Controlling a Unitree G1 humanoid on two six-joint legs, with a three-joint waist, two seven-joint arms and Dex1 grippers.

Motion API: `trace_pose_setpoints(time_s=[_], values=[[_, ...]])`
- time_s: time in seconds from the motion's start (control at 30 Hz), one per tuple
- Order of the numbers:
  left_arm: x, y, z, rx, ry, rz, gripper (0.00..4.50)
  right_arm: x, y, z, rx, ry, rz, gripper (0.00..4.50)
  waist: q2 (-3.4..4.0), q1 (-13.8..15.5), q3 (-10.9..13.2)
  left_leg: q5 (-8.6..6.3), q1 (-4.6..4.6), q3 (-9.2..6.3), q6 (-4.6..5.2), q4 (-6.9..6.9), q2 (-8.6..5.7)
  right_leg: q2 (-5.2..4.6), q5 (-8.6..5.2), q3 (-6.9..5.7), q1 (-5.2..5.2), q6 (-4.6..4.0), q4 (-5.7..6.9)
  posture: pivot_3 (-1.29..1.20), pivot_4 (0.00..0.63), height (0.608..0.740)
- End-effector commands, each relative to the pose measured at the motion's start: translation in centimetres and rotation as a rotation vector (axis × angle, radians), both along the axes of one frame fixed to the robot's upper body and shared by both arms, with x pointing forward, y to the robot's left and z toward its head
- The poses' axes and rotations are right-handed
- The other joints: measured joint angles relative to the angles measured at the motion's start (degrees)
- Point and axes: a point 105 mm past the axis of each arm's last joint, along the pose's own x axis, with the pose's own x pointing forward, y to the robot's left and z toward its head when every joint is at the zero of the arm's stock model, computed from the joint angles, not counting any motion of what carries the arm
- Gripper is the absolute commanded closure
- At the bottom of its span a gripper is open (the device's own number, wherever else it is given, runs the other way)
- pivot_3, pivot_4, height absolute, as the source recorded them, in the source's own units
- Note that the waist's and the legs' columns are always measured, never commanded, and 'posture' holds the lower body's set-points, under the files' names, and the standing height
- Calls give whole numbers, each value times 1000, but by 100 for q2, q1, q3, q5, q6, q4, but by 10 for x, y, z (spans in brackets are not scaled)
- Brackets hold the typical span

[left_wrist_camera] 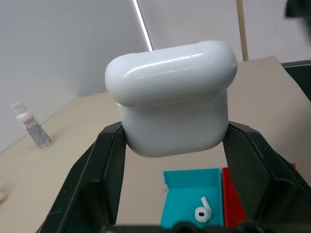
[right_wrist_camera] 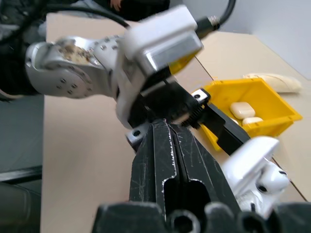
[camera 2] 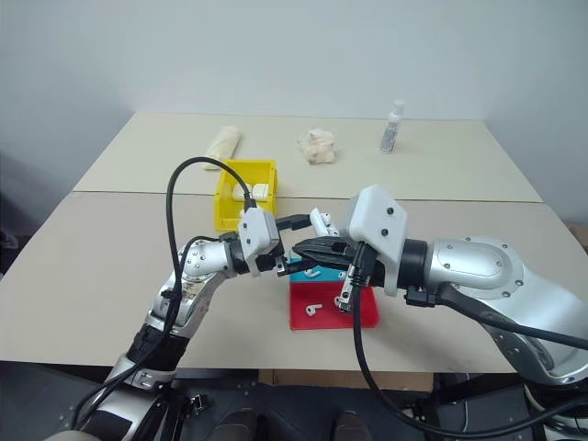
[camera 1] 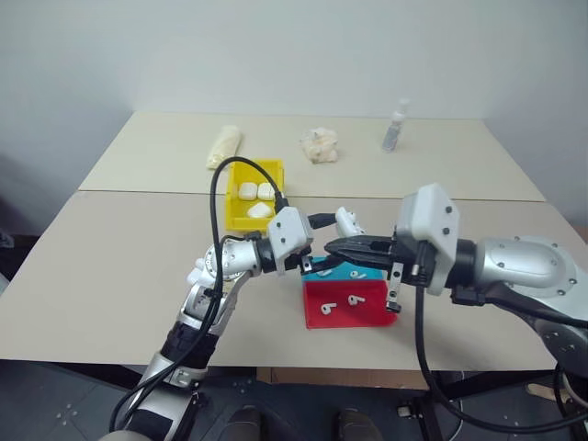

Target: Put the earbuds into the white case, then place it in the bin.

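left claw (camera 1: 323,221) clamped on white case (camera 1: 348,220), lid up, held above blue tray (camera 1: 323,272) | right claw (camera 1: 338,246) pinched shut at case's 7 o'clock, earbud unseen | advice: steady case, seat stem-first | bin (camera 1: 241,175) at 10 o'clock

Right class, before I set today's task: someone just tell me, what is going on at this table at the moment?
A two-armed robot is packing earbuds. Its left gripper is shut on a white case, held in the air with the lid up. The right gripper is shut, its tips close beside that case. Below them, loose earbuds lie in a blue tray and a red tray. Behind, the yellow bin already holds three cases.
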Motion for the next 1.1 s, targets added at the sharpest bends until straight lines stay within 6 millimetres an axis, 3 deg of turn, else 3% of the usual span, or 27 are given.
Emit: trace_pose_setpoints(time_s=[0.03,0.47,0.53,0.67,0.73,0.87,0.93,1.1], values=[[-11,3,15,-59,-58,-49,1759,4,-2,9,6,-65,-30,4449,0,1,0,0,0,0,0,0,0,0,0,0,0,0,0,0,150,740],[-9,9,9,-71,-49,-47,1759,-3,-8,19,34,-106,-39,4449,0,10,0,0,0,0,0,0,0,0,0,-1,1,0,-1,0,150,740],[-8,10,9,-82,-41,-39,1759,-8,-7,25,68,-116,-19,4449,0,10,0,0,0,0,0,0,0,0,0,0,1,0,-1,0,150,740],[6,25,14,-125,-50,53,1759,-17,-18,57,260,-156,-13,4449,0,7,0,0,1,0,0,0,0,0,0,0,2,0,0,0,150,740],[22,34,25,-162,-89,168,1759,-13,-29,59,277,-155,-71,4449,0,11,0,0,2,-1,0,0,0,0,0,-1,3,0,0,0,150,740],[84,60,57,-209,-124,623,1759,-4,-44,45,227,-128,-181,4449,-6,81,2,0,-3,-3,0,2,-4,-1,3,-9,7,5,-1,0,150,740],[106,73,66,-183,-156,779,1759,-4,-47,37,203,-93,-191,4449,-7,80,1,0,-8,-2,0,5,-6,-3,8,-8,6,10,-7,0,150,740],[134,95,52,-126,-74,1010,1759,2,-53,27,140,-87,-226,4449,-6,2,0,-4,-10,3,7,-3,-6,-4,8,-5,4,13,1,0,150,740]])
